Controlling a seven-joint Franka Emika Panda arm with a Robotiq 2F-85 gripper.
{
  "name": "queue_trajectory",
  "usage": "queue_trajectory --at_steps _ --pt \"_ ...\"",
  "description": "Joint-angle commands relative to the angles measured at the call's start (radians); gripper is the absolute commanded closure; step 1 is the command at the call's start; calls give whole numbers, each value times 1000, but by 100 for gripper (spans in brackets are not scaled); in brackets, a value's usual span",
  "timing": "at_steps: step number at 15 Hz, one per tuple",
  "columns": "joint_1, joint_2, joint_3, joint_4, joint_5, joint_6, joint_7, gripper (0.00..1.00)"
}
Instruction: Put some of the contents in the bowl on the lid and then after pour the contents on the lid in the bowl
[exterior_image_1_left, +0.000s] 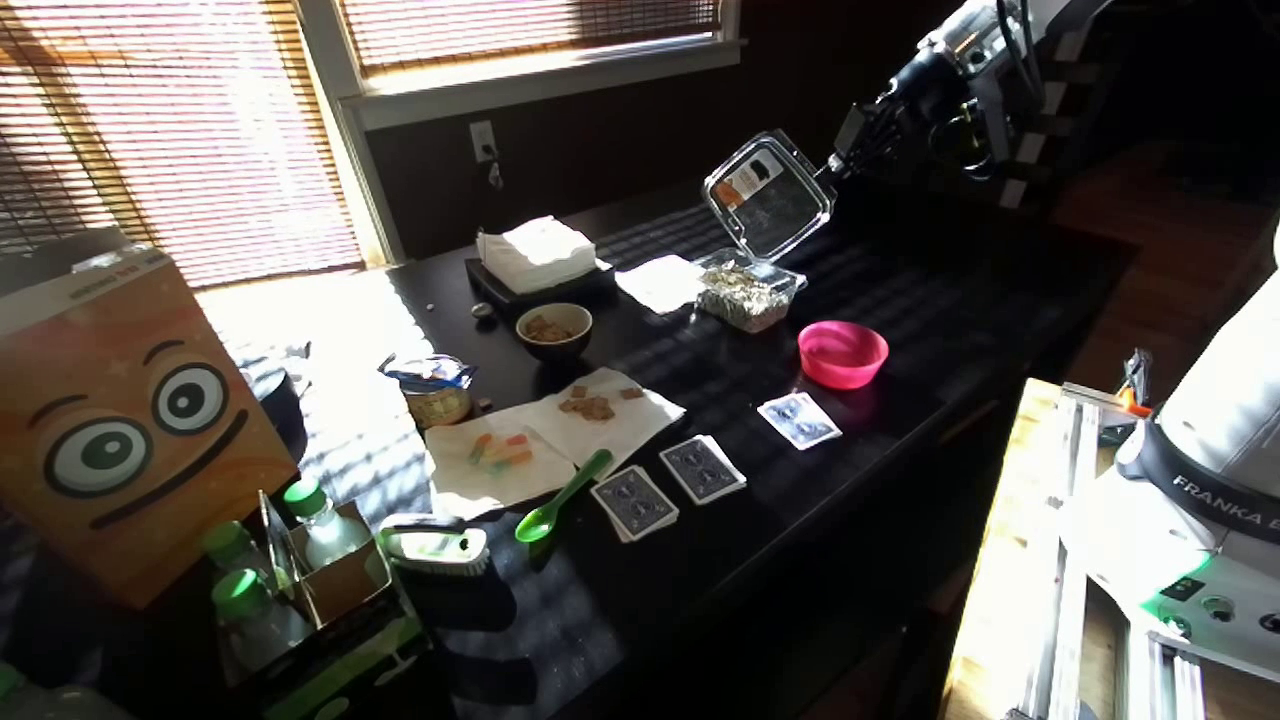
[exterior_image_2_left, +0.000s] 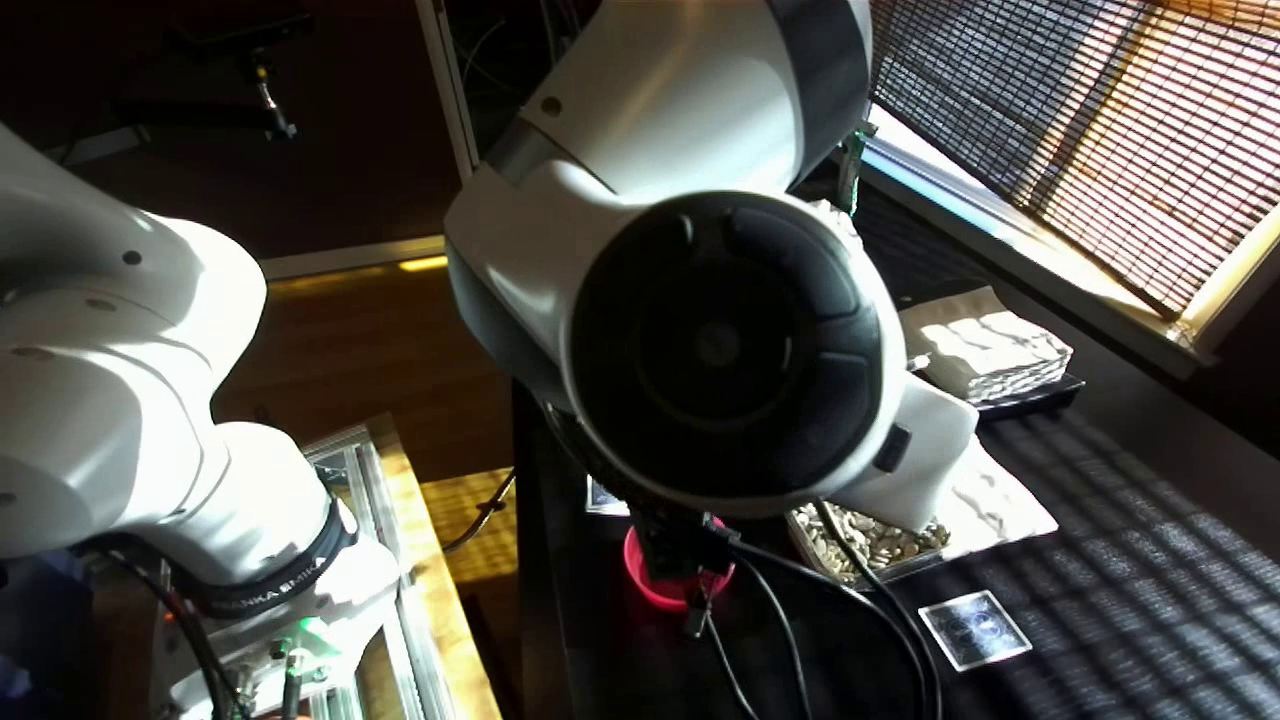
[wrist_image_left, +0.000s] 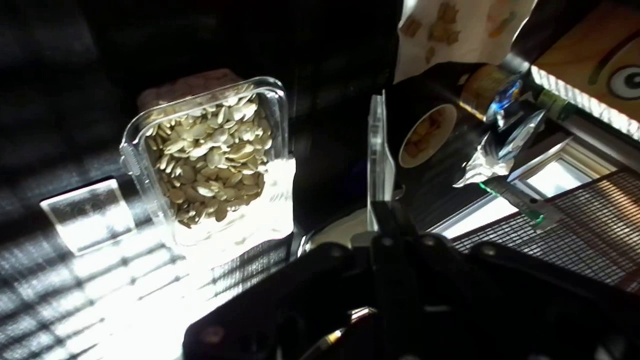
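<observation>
Pumpkin seeds (wrist_image_left: 215, 155) in the clear container (wrist_image_left: 281, 117) are situated, in the wrist view, left of the lid (wrist_image_left: 378, 150) gripped by the fingers (wrist_image_left: 392, 225).

The arm (exterior_image_2_left: 720, 345) partly hides the bowl (exterior_image_2_left: 915, 567) in an exterior view; the label (exterior_image_1_left: 750, 178) on the lid (exterior_image_1_left: 775, 215) is unreadable.

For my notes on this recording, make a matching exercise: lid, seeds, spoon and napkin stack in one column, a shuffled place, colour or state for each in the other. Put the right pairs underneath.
Things
1. lid
2. seeds
3. spoon
4. napkin stack

Place, colour or state
A. green
B. gripped by the pincer
C. on a black tray
D. inside the clear tub

Right pairs: 1-B, 2-D, 3-A, 4-C
</observation>
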Motion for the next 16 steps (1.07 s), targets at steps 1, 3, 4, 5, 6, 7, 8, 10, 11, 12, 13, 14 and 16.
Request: queue_trajectory --at_steps 1,3,4,5,6,7,8,10,11,12,13,14,16 --pt "53 4 -35 11 -53 -79 43 100" --pt "76 18 -34 5 -59 -116 32 100" --pt "86 26 -32 3 -64 -133 27 100" --pt "96 31 -28 -1 -72 -147 23 100" --pt "106 40 -26 -3 -79 -161 21 100" --pt "117 53 -16 -8 -86 -147 25 100" --pt "128 69 -8 -12 -87 -127 30 100" --pt "149 113 2 -9 -95 -116 32 100" --pt "159 138 12 -8 -94 -91 38 100" --pt "170 163 18 -2 -90 -78 43 100" --pt "181 187 29 2 -83 -50 49 100" --pt "190 210 38 6 -81 -26 58 100" --pt "208 262 55 24 -73 19 83 100"
